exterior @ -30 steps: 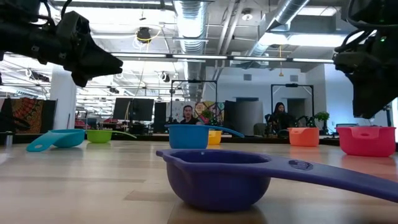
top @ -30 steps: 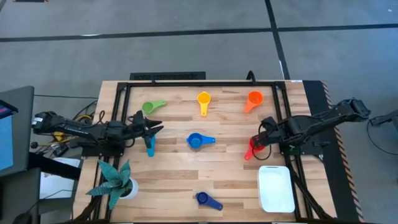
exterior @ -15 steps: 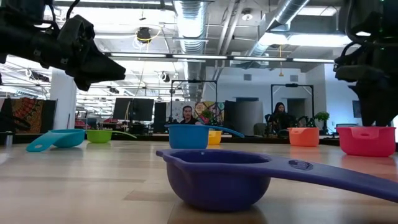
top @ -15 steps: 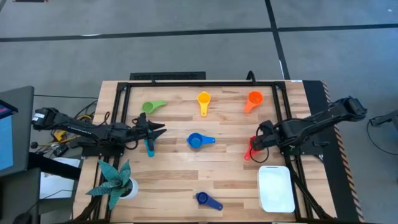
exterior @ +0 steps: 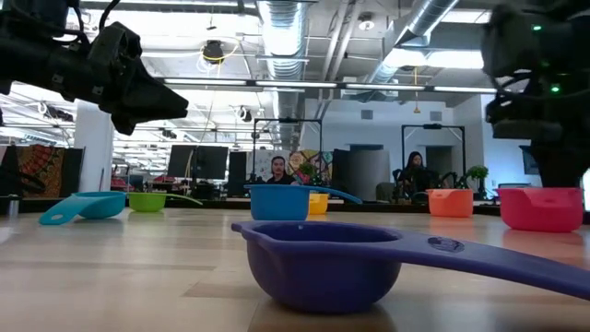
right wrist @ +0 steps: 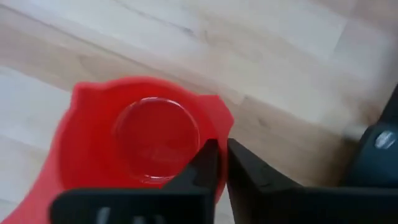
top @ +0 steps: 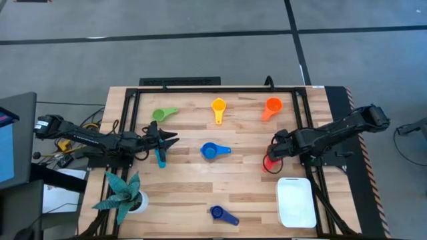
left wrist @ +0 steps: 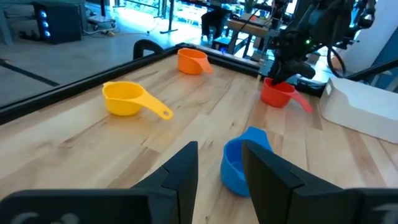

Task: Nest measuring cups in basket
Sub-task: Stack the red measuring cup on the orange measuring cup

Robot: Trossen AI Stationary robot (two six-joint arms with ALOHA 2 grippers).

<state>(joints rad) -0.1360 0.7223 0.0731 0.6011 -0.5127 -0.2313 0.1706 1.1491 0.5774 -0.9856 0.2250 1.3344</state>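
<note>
The red measuring cup [top: 268,162] sits upright on the pale wooden tabletop [top: 193,193], just beside the upper edge of the white basket [top: 295,202], which lies at the near right corner with nothing in it. Across the tabletop the other cups lie apart: green [top: 162,115], yellow [top: 218,107] and orange [top: 272,106] along the far side, the blue cup [top: 211,151] in the middle, the teal cup [top: 160,157] to the left, and the dark blue cup [top: 221,214] near the front edge. A teal spiky potted plant [top: 123,193] stands at the near left corner. A black frame borders the tabletop; grey floor surrounds it, and the low view shows an open office with ceiling ducts and seated people far behind.

The right claw [right wrist: 217,163] is down at the red cup, its fingers nearly closed with the cup's rim pinched between them. The left claw [top: 168,139] hangs just above the teal cup, fingers a little apart, holding nothing.
</note>
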